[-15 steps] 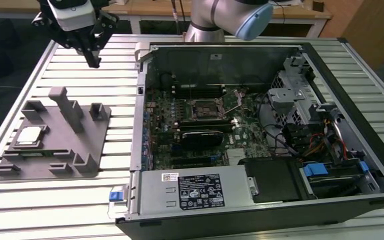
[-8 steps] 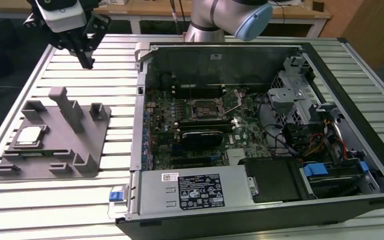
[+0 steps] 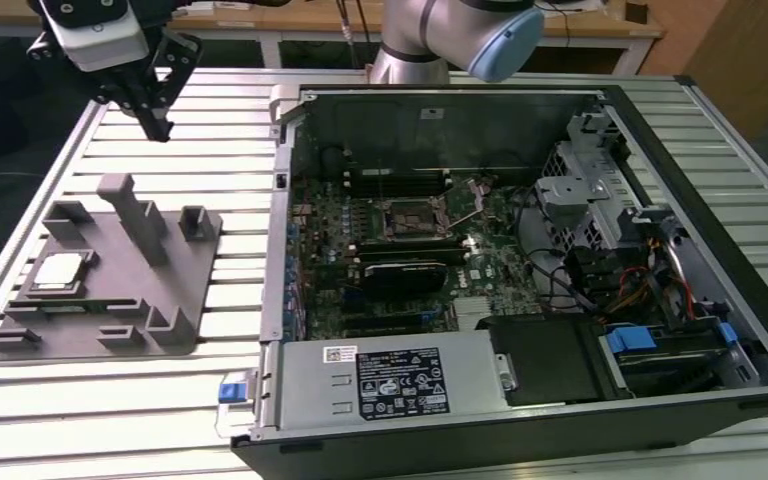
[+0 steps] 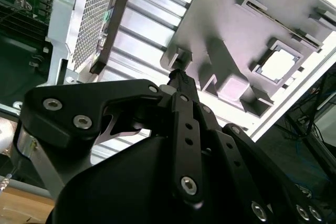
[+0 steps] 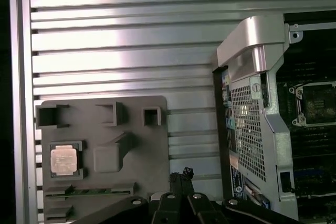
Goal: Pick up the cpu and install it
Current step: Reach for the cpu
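The cpu (image 3: 61,272), a small silver square chip, lies flat in a recess of the grey plastic tray (image 3: 187,290) at the exterior view's left. My gripper (image 3: 159,128) hangs high above the table beyond the tray, well clear of the cpu, its fingers shut with nothing between them. In both wrist views the cpu (image 4: 278,64) (image 5: 64,159) sits in the tray (image 4: 226,24) (image 5: 142,150), and the gripper (image 4: 178,74) (image 5: 182,174) points down near the tray's edge. The silver-framed motherboard socket (image 3: 414,220) (image 5: 315,103) lies inside the open computer case.
The open computer case (image 3: 651,130) takes up the middle and the exterior view's right of the slatted metal table (image 3: 224,110). Upright posts (image 3: 137,215) rise from the tray. A power supply (image 3: 384,380) and cables (image 3: 611,280) lie in the case.
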Motion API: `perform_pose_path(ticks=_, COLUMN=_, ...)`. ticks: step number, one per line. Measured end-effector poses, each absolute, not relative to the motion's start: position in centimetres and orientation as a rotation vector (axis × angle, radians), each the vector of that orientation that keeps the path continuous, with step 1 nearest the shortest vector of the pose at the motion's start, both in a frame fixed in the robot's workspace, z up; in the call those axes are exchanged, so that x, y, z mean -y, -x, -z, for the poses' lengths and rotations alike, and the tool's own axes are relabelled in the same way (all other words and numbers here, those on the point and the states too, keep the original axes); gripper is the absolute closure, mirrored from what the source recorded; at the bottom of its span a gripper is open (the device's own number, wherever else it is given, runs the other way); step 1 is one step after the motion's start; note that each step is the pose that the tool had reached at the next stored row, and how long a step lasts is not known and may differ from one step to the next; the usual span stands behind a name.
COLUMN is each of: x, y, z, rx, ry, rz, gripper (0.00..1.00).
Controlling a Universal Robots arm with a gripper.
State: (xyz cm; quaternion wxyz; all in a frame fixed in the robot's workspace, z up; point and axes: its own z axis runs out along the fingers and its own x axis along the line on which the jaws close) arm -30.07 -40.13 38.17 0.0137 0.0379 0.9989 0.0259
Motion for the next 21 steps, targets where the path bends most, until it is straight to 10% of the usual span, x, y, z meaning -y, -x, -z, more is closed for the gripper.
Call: perform_pose_path(ticks=21, x=40.7, y=33.3, z=-37.4, rx=-3.111, ry=-0.118, rz=-0.081, gripper=0.89)
